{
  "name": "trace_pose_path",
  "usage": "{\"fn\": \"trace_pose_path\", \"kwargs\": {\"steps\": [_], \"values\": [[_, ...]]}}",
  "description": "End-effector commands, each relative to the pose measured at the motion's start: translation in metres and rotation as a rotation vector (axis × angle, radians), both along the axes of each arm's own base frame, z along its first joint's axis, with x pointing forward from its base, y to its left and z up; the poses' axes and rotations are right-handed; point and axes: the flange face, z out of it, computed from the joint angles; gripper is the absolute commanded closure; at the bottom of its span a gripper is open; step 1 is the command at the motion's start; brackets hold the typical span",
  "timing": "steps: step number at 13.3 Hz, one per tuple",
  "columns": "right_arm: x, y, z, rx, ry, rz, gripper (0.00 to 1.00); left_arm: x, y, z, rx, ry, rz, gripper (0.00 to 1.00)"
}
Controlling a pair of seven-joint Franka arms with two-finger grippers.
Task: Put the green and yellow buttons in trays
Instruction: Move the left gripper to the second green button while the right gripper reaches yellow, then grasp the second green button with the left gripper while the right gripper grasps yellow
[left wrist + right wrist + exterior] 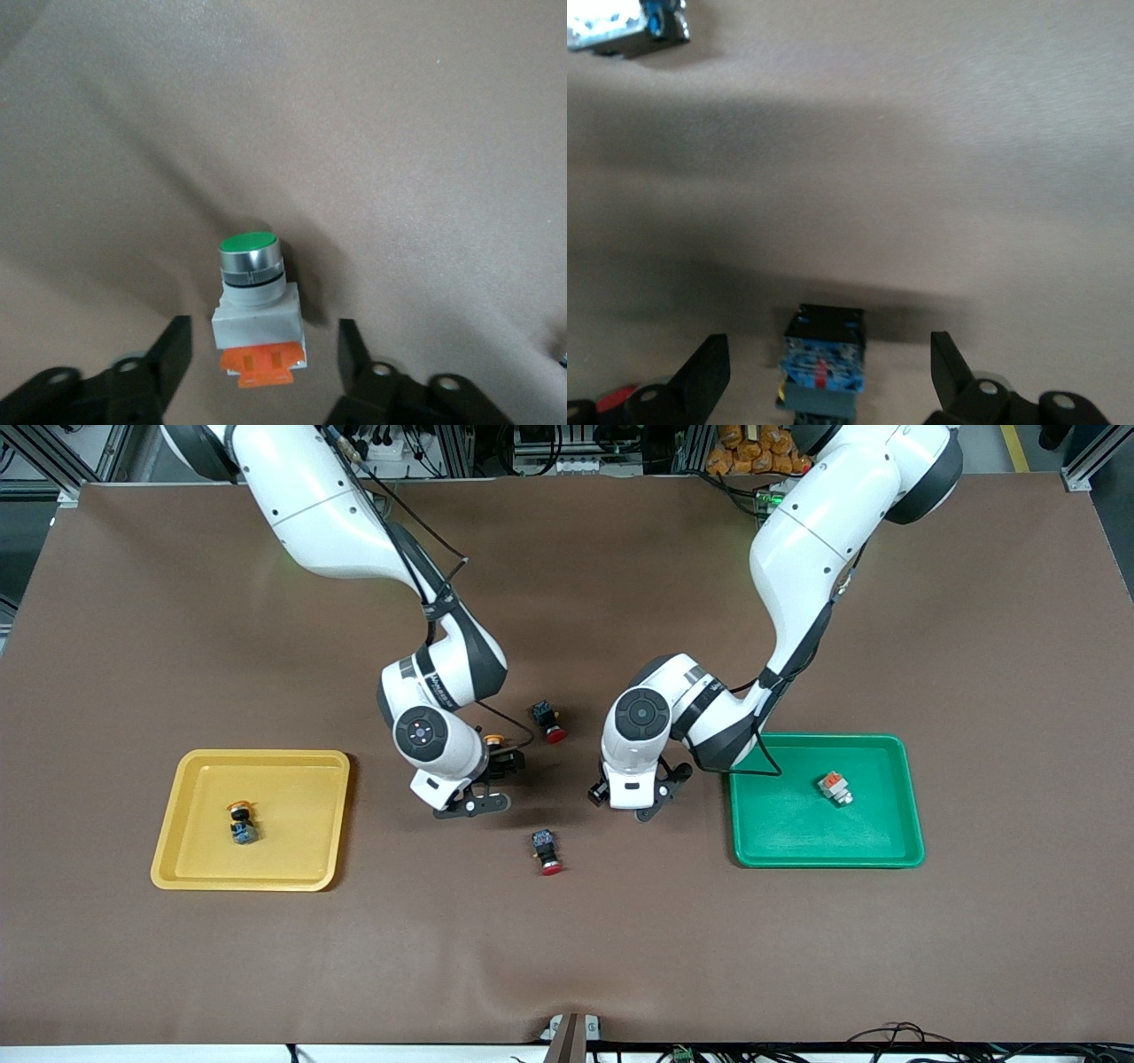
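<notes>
Lying nearest on the bench (567,957) is a red-capped switch (547,851), not wanted. Each tray is half filled: the yellow tray (186,850) holds one yellow-capped button (242,821), the green tray (886,859) one green-tipped button (834,787). Two remain: the left tool (266,359) straddles a green-capped button (255,305), fingers apart; the right tool (824,376), spread, brackets a black-bodied button (822,367).

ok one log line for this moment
left gripper: fingers astride green button, gap showing | right gripper: open around yellow button | yellow tray: one yellow button | green tray: one green button
</notes>
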Motion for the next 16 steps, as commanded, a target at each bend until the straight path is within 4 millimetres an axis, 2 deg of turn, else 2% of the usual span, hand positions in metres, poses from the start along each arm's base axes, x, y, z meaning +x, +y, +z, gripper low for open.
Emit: {"fn": "trace_pose_path", "kwargs": {"steps": [1,3,4,5,6,9,11,14,16], "values": [[-0.008,0.009,-0.007,0.004,-0.012,-0.014,0.00,0.006,-0.003,0.007,-0.001,-0.031,0.010,1.00],[-0.008,0.008,-0.010,-0.005,-0.012,-0.005,0.00,0.015,0.007,0.021,0.006,-0.046,0.009,1.00],[-0.008,0.009,-0.011,-0.007,-0.014,0.003,0.38,0.021,0.015,0.036,0.013,-0.054,-0.006,1.00],[-0.008,0.009,-0.011,-0.007,-0.014,0.002,0.88,0.024,0.023,0.054,0.036,-0.047,-0.028,1.00],[-0.008,0.009,-0.011,-0.007,-0.014,0.001,1.00,0.027,0.031,0.074,0.050,-0.039,-0.050,1.00],[-0.006,0.006,-0.004,-0.007,-0.014,-0.004,1.00,0.030,0.064,0.127,0.093,-0.018,-0.177,1.00],[0.000,0.001,0.018,0.001,-0.026,-0.009,1.00,0.035,0.093,0.147,0.080,-0.017,-0.229,1.00],[0.026,-0.034,0.073,-0.001,-0.074,-0.051,1.00,0.035,0.153,0.140,0.113,0.046,-0.373,1.00],[0.046,-0.064,0.101,-0.011,-0.113,-0.068,1.00,0.038,0.196,0.131,0.120,0.084,-0.446,1.00]]}}
